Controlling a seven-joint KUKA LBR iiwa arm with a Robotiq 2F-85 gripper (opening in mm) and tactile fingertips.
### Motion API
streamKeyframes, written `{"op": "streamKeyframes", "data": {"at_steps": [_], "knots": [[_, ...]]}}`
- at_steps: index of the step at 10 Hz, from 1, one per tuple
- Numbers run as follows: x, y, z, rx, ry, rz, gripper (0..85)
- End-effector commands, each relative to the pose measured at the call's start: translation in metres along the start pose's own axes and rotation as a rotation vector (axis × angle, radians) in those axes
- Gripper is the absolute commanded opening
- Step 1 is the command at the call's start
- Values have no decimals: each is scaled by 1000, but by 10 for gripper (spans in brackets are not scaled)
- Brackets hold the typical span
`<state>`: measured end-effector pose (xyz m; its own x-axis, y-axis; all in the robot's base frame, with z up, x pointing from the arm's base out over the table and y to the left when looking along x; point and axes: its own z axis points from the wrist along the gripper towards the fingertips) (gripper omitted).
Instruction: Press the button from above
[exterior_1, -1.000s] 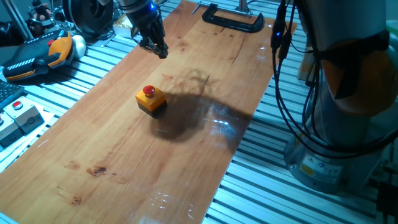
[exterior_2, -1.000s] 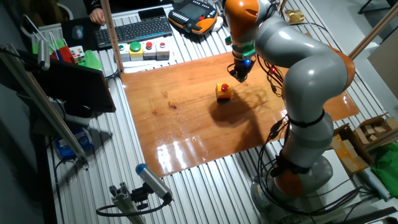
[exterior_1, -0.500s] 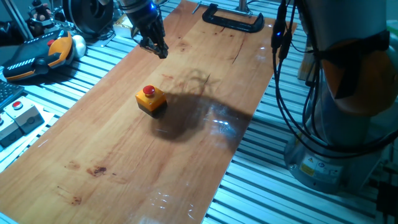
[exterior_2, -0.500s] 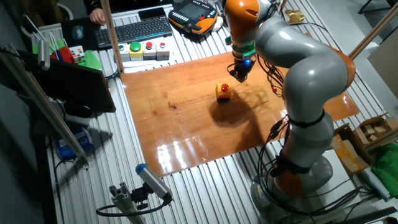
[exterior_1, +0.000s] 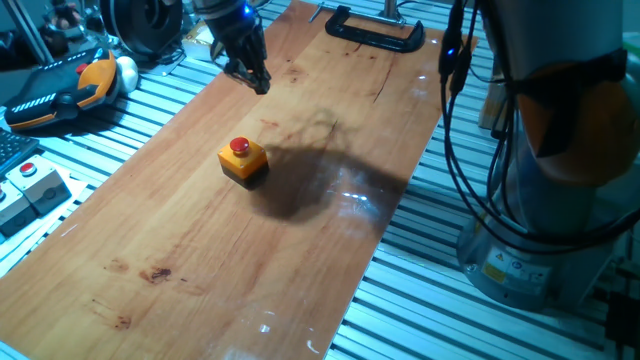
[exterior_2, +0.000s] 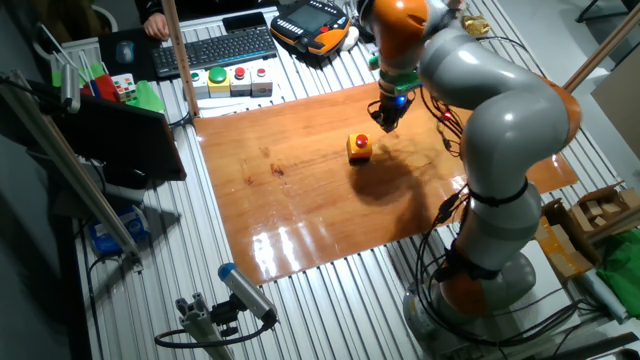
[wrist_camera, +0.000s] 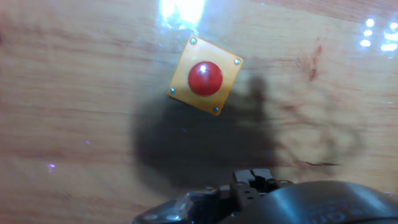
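The button (exterior_1: 239, 147) is a small red dome capping a square orange-yellow box with a black base, standing on the wooden board (exterior_1: 200, 260). It also shows in the other fixed view (exterior_2: 360, 141) and in the hand view (wrist_camera: 205, 78), upper middle. My gripper (exterior_1: 256, 80) hangs above the board, beyond the button and apart from it; it also shows in the other fixed view (exterior_2: 386, 122). The hand view shows only dark finger parts (wrist_camera: 252, 179) at its bottom edge. The fingers are shut.
A black clamp (exterior_1: 375, 30) grips the board's far end. A teach pendant (exterior_1: 60, 90) and pale grey button boxes (exterior_1: 30, 185) lie left of the board. A keyboard (exterior_2: 215, 48) and more button boxes (exterior_2: 235, 80) sit behind it. Cables (exterior_1: 460, 150) hang by the robot base.
The arm has shifted slightly; the gripper has stayed in place. The button has not moved.
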<state>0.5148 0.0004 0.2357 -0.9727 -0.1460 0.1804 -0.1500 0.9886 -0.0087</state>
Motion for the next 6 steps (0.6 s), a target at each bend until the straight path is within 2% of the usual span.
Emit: {"op": "streamKeyframes", "data": {"at_steps": [1,2,3,4,6], "knots": [[0,0,0,-31,-56,27,7],[0,0,0,-72,-90,35,7],[0,0,0,-50,-76,16,7],[0,0,0,-30,-79,10,7],[0,1,0,0,-131,14,7]]}}
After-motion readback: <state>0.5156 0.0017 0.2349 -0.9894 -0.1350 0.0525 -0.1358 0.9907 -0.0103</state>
